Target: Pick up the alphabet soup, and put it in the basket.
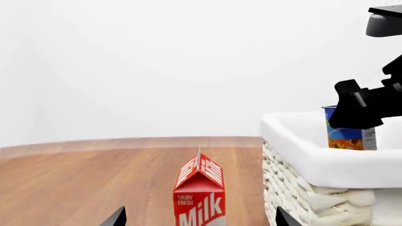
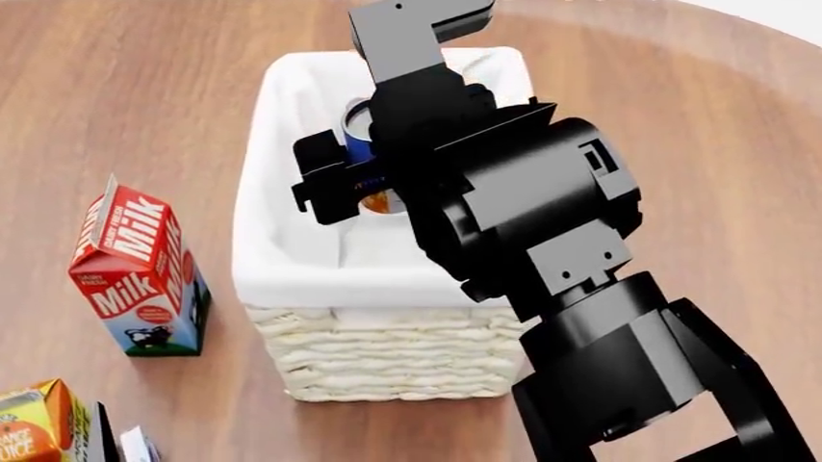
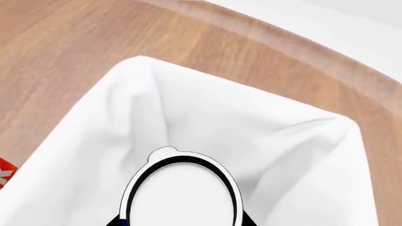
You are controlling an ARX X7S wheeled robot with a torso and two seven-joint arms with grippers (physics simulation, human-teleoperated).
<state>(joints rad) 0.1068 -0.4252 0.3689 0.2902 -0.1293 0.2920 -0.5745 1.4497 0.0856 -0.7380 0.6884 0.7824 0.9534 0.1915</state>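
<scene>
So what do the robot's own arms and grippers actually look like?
The right arm is glossy black throughout, built from chunky, blocky segments joined by rounded housings. Its right gripper is black and angular too. Only two dark pointed fingertips of the left gripper show. I see no cables or markings.

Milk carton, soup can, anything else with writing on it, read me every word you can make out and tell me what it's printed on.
"DAIRY FRESH", "Milk": red milk carton, front face.
"Milk": again on the carton's slanted top panels.
"JUICE": orange carton at the head view's lower edge; only part of the label shows.
Alphabet soup: label print too small to read.
Basket: no text.
</scene>
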